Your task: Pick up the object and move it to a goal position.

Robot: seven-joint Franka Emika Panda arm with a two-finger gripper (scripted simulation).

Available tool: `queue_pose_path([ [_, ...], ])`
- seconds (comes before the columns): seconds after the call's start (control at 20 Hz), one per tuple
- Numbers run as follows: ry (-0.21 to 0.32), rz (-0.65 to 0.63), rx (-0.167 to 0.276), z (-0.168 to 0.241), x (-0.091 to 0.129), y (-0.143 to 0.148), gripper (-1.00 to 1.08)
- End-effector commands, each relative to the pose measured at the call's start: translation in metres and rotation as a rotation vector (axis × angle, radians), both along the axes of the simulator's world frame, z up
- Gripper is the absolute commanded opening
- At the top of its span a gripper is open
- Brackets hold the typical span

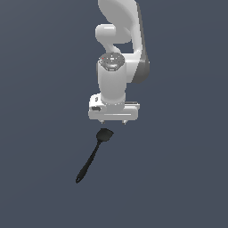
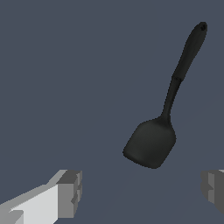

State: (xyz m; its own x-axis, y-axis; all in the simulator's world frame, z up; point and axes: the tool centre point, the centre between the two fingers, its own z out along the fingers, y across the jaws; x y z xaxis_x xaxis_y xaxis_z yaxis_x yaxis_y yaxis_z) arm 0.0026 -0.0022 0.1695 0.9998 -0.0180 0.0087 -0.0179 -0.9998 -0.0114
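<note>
A slim black spatula [image 1: 93, 154] lies flat on the dark grey floor, its squarish head toward the arm and its long handle running away toward the exterior view's lower left. In the wrist view the spatula [image 2: 151, 142] shows whole, apart from the fingers. My gripper [image 1: 114, 121] hangs above the floor just behind the spatula's head, pointing down. Its jaws stand wide apart and hold nothing. In the wrist view the gripper [image 2: 142, 192] shows two grey fingertips [image 2: 70, 192] far apart, with the spatula's head just beyond the gap.
The white arm [image 1: 118, 53] rises behind the gripper in the exterior view. The dark grey floor [image 1: 178, 178] stretches flat all round, with no other object in view.
</note>
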Motion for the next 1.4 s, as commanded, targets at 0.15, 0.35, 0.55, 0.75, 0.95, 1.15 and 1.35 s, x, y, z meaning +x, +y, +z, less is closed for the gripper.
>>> queue_pose_path([
  [0.15, -0.003, 0.000, 0.002, 0.004, 0.002, 0.003, 1.00],
  [0.35, -0.014, 0.005, 0.010, 0.017, 0.006, 0.013, 1.00],
  [0.55, -0.017, 0.011, 0.012, 0.021, 0.005, 0.017, 1.00],
  [0.75, -0.015, 0.002, 0.011, 0.018, 0.007, 0.014, 1.00],
  [0.95, -0.014, -0.024, 0.012, 0.011, 0.015, 0.007, 1.00],
  [1.15, -0.010, -0.067, 0.012, -0.002, 0.026, -0.004, 1.00],
  [1.35, -0.006, -0.127, 0.010, -0.020, 0.041, -0.021, 1.00],
])
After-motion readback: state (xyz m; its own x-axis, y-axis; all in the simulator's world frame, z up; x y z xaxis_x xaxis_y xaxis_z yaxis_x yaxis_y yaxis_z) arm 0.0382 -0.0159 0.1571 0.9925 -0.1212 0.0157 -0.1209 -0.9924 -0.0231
